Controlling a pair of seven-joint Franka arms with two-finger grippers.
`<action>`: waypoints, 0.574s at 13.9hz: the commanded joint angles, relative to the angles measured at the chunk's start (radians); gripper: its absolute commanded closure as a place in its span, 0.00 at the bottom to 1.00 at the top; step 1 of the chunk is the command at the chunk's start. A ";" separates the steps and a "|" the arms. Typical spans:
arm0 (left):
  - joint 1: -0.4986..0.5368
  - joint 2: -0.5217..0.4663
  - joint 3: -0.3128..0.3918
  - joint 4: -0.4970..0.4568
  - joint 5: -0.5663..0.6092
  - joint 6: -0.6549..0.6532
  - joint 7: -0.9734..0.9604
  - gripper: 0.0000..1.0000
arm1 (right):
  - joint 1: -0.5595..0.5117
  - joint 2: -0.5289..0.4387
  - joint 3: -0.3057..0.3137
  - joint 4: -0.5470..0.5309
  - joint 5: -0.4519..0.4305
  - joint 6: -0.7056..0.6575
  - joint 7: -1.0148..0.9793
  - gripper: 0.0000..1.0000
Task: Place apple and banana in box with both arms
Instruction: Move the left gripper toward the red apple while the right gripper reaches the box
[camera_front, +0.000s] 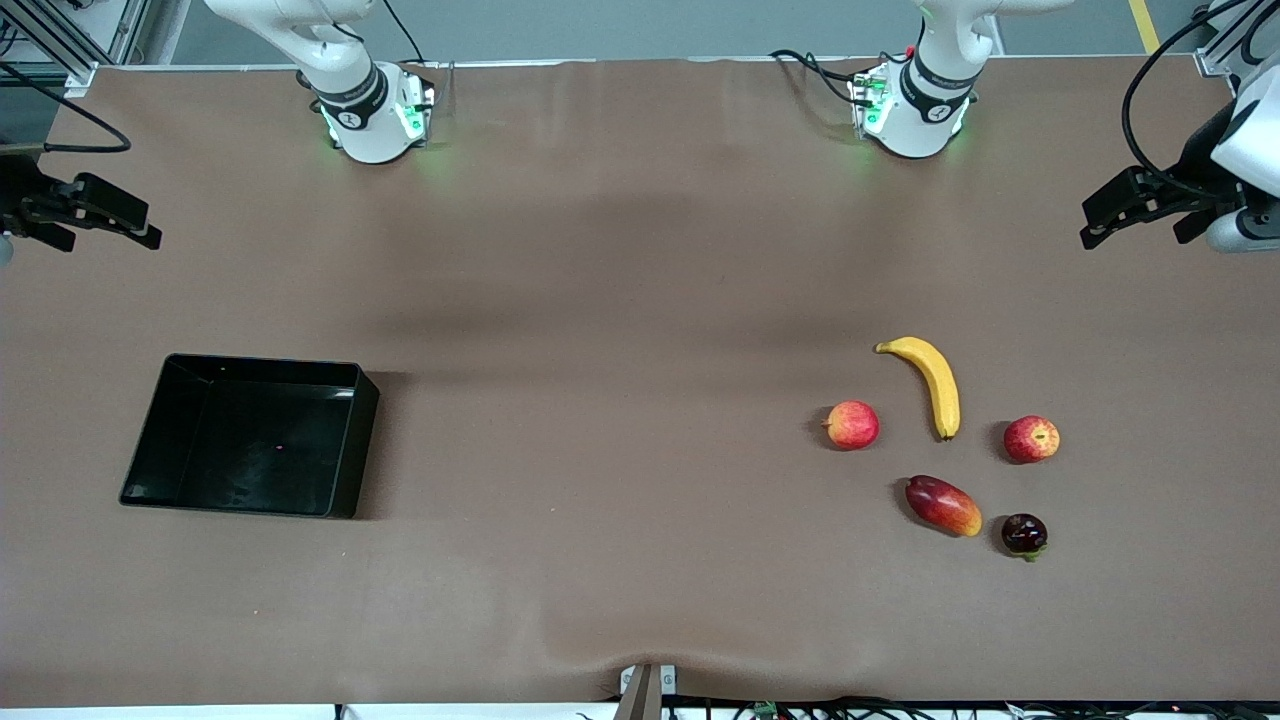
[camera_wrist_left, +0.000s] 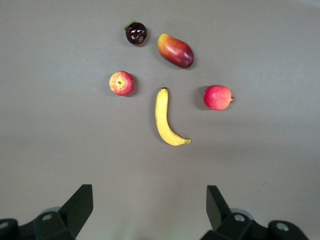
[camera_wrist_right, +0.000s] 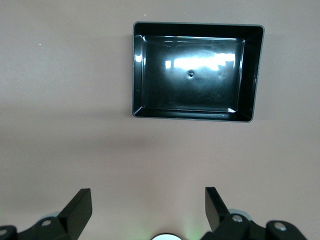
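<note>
Both arms raised, the left moving, the right still. Left claw released over the bench end near apple and banana. Right claw released over the box end. No legible writing.

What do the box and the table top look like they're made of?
Box: likely hard plastic, glossy black; its floor mirrors the overhead lights and the walls stand crisp and upright. Table top: seemingly a matte brown sheet or mat, with a soft sheen and a slight ripple at the edge nearest the front camera.
</note>
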 joint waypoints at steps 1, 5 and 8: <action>0.034 0.049 0.004 -0.016 -0.001 -0.019 0.014 0.00 | 0.004 0.003 -0.014 -0.001 0.001 -0.001 0.015 0.00; 0.121 0.129 0.004 -0.133 0.010 0.125 -0.001 0.00 | -0.027 0.077 -0.016 -0.010 0.001 0.047 0.015 0.00; 0.167 0.166 0.004 -0.286 0.012 0.389 0.002 0.00 | -0.042 0.157 -0.016 -0.015 -0.011 0.162 0.015 0.00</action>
